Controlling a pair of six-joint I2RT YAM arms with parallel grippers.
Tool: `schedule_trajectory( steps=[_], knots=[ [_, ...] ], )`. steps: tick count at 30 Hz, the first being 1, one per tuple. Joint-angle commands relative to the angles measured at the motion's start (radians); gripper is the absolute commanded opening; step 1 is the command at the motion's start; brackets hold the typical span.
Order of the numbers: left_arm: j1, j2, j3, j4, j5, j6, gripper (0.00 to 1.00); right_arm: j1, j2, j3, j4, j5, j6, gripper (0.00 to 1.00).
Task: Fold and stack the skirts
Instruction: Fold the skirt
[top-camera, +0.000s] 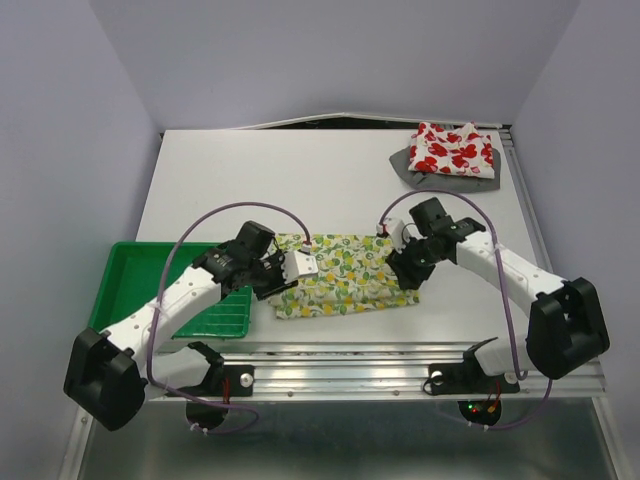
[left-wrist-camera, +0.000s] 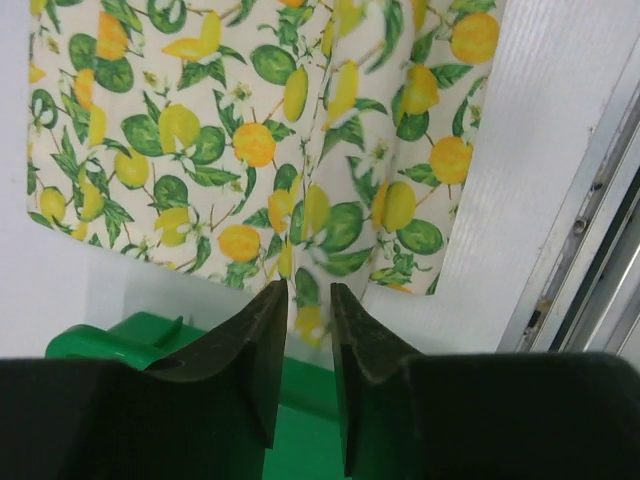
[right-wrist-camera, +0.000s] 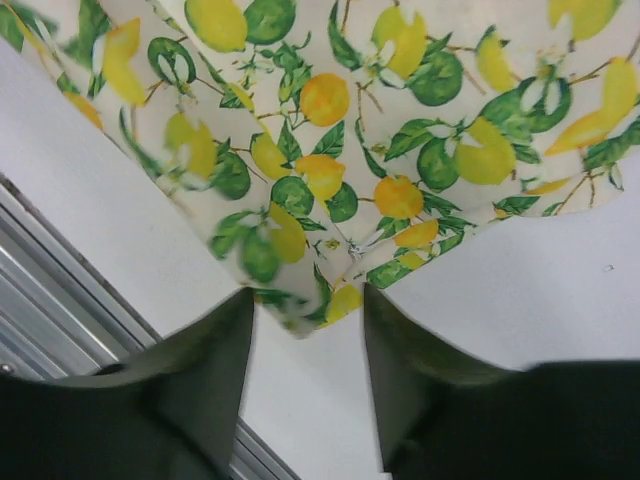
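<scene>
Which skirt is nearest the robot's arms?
The lemon-print skirt, spread right between them; the red-print skirt sits on the grey skirt in the far corner.

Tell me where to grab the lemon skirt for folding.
Pinch its two short ends. The lemon skirt has a raised fold running left to right, so the fold's ends offer a pinch. Bring the left gripper in from the tray side and the right gripper from the opposite end, where a corner sits between its open jaws.
</scene>
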Motion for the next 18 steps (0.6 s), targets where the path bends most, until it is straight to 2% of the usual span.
schedule_trajectory(
  steps=[1,2,4,7,10,11,12,14,18],
  knots=[
    [-0.023,-0.061,-0.011,-0.054,0.018,-0.006,0.54,0.007,-0.016,0.032,-0.017,-0.009,-0.011,0.67],
    [-0.034,-0.075,-0.006,-0.057,0.021,-0.015,0.59,0.007,-0.021,0.048,-0.026,-0.015,-0.013,0.69],
    [-0.049,-0.106,0.009,-0.066,0.018,-0.017,0.60,0.007,-0.035,0.106,-0.063,-0.029,-0.011,0.74],
    [-0.060,-0.106,0.049,-0.108,0.035,-0.009,0.60,0.007,-0.039,0.161,-0.090,-0.049,0.015,0.73],
    [-0.060,-0.085,0.063,-0.088,0.014,-0.032,0.51,0.007,-0.027,0.192,-0.071,-0.033,0.050,0.65],
    [-0.062,-0.057,0.063,-0.076,-0.002,-0.040,0.42,0.007,-0.001,0.196,-0.072,-0.036,0.055,0.61],
    [-0.065,-0.039,0.069,-0.059,-0.020,-0.046,0.40,0.007,0.016,0.203,-0.075,-0.024,0.084,0.60],
    [-0.072,0.010,0.086,-0.034,-0.049,-0.060,0.39,0.007,0.077,0.215,-0.109,0.006,0.113,0.54],
    [-0.132,0.049,0.097,0.003,-0.092,-0.080,0.42,0.007,0.091,0.168,-0.143,0.051,0.168,0.47]
  ],
)
